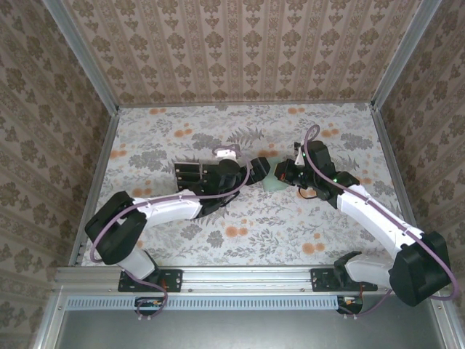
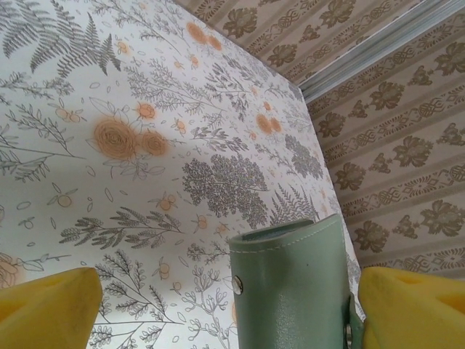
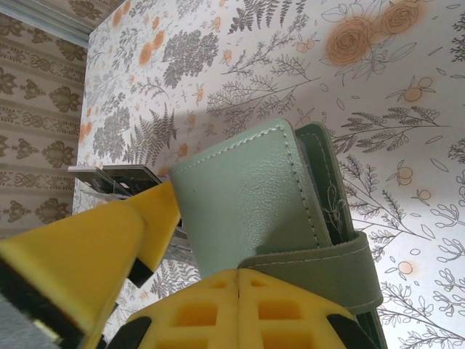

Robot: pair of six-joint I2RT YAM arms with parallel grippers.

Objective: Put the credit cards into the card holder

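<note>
The right claw [image 3: 240, 291] is clenched on the green card holder [image 3: 247, 211]. The left claw [image 2: 232, 309] stands released, yellow fingers [image 2: 51, 313] flanking that holder over the desk [image 2: 109, 203].

From above we see just a pale green sliver of the card holder [image 1: 274, 179], the rest lying under the two wrists, and what the dark rack [image 1: 190, 172] carries is too small to tell. At the left wrist the holder's lower part runs off the bottom edge, as do both yellow fingers [image 2: 51, 313] of the left gripper [image 2: 229, 309]. At the right wrist the closed right gripper [image 3: 240, 291] covers the holder's lower end, and another yellow finger [image 3: 94, 247] hides much of the rack.
</note>
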